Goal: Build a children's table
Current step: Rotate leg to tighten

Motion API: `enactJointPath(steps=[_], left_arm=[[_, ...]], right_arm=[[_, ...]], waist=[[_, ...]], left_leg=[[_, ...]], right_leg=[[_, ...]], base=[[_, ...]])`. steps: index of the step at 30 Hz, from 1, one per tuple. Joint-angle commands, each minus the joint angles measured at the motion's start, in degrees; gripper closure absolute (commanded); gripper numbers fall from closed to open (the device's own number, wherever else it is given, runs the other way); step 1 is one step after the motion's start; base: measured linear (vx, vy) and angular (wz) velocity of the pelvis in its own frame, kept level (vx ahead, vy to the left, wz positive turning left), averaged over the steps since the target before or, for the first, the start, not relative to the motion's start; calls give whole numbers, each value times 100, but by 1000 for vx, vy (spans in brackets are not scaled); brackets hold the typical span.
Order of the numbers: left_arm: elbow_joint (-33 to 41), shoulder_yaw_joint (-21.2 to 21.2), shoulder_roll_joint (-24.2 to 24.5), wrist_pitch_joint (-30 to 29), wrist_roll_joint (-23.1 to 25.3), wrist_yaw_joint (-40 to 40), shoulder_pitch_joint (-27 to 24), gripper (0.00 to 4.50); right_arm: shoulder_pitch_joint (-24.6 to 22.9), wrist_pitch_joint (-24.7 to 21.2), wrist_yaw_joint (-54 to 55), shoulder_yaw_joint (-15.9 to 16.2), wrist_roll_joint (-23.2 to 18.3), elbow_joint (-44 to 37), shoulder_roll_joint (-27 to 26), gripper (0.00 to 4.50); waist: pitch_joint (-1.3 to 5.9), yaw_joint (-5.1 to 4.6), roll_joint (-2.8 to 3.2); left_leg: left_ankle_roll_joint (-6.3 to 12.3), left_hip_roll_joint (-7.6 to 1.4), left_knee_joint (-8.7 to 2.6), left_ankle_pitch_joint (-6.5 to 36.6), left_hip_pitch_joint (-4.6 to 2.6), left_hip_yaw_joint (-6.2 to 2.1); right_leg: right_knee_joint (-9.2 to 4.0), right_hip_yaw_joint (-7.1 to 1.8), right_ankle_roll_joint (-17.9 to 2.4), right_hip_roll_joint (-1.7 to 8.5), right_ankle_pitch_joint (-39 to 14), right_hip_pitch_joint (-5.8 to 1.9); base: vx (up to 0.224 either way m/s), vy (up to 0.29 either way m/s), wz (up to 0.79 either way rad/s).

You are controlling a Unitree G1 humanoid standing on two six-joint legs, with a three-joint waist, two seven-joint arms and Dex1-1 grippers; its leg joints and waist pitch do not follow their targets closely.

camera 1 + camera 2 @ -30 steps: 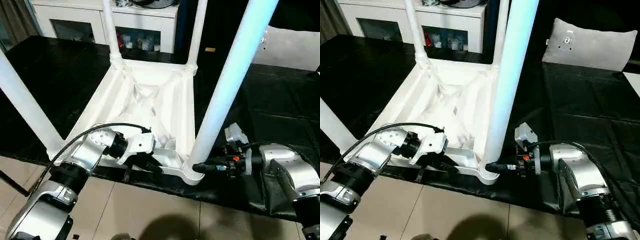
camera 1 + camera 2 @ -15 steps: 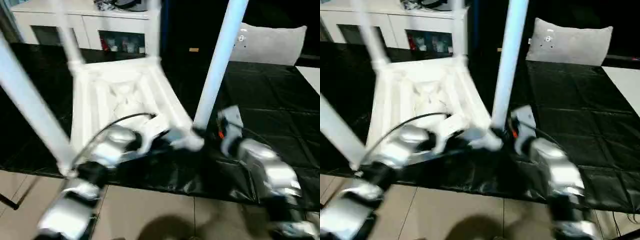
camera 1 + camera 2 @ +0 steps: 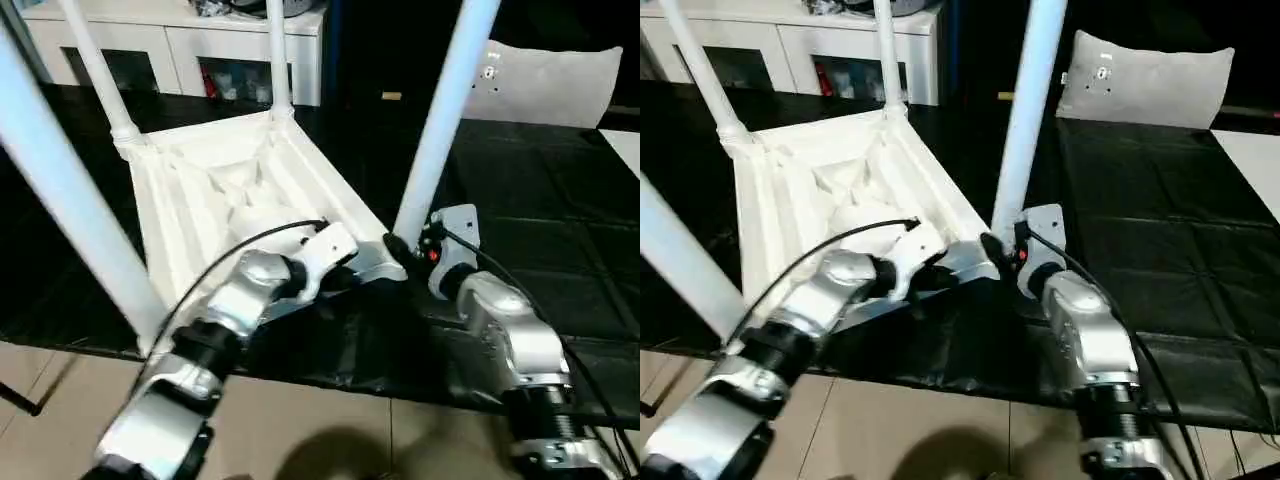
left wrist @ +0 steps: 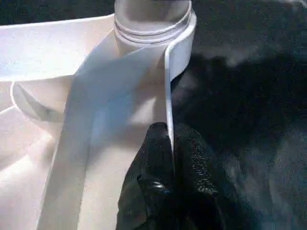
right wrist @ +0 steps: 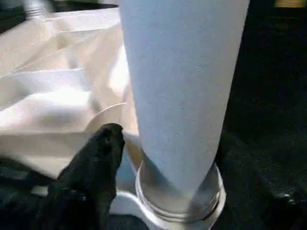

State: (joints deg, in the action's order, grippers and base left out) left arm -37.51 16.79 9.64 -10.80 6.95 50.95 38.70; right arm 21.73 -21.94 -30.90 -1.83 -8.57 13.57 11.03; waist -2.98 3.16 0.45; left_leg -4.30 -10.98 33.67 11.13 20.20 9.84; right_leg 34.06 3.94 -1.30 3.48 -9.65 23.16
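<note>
Now all four legs stand in the upturned tabletop [image 3: 230, 190], centre-left on the black mat [image 3: 560, 200].
I keep the left gripper [image 4: 171, 143] pinched shut on the tabletop's rim as an anchor; the right gripper [image 5: 158, 158] straddles the near leg [image 3: 440, 120], whether clamped I cannot tell.

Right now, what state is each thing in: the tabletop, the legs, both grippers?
Tabletop: upside down on the black cover, ribbed underside up.
Four legs: all standing upright in the corner sockets.
Left gripper: shut, pinching the tabletop's thin edge wall near a corner socket.
Right gripper: at the base of the near right leg, one finger beside it; grip unclear.
Cabinet: glass doors closed.
</note>
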Motion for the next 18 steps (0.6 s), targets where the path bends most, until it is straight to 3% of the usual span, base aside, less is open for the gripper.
enactJointPath(steps=[1,4,5,8,12,18], left_arm=[[249,60,109,384,-117,310,29,450],[281,196,437,775,-168,946,-63,450],[301,248,513,885,-190,1143,-94,450],[295,429,770,1189,-156,1613,-148,450],[231,501,961,1456,-183,2044,-178,450],[301,643,1165,1682,-356,2771,-229,450]], right_arm=[[-23,117,-599,154,-163,-72,222,113],[-66,540,-1539,404,15,108,909,99],[-60,595,-1705,410,0,141,1000,71],[-70,747,-2420,454,-168,156,1294,71],[-118,1166,-3268,805,-84,231,1778,71],[28,886,-4141,811,-552,395,1906,108]], waist=[[377,53,-44],[380,75,-41],[380,85,-37],[382,108,-43],[371,219,-45],[377,275,-73]], left_leg=[[405,-170,-353,832,19,-52],[450,-184,-341,812,21,-43],[449,-185,-337,819,6,-33],[483,-202,-341,843,14,-38],[484,-222,-335,893,-12,-17],[491,-229,-333,875,-7,-21]], right_leg=[[-445,-271,-969,452,-1489,-357],[-426,-276,-1052,452,-1297,-358],[-410,-280,-1100,448,-1240,-344],[-391,-275,-1163,455,-1198,-355],[-393,-274,-1173,459,-1311,-332],[-385,-262,-1149,461,-1454,-334]], base=[[0,0,0],[0,0,0],[0,0,0],[0,0,0],[0,0,0],[0,0,0]])
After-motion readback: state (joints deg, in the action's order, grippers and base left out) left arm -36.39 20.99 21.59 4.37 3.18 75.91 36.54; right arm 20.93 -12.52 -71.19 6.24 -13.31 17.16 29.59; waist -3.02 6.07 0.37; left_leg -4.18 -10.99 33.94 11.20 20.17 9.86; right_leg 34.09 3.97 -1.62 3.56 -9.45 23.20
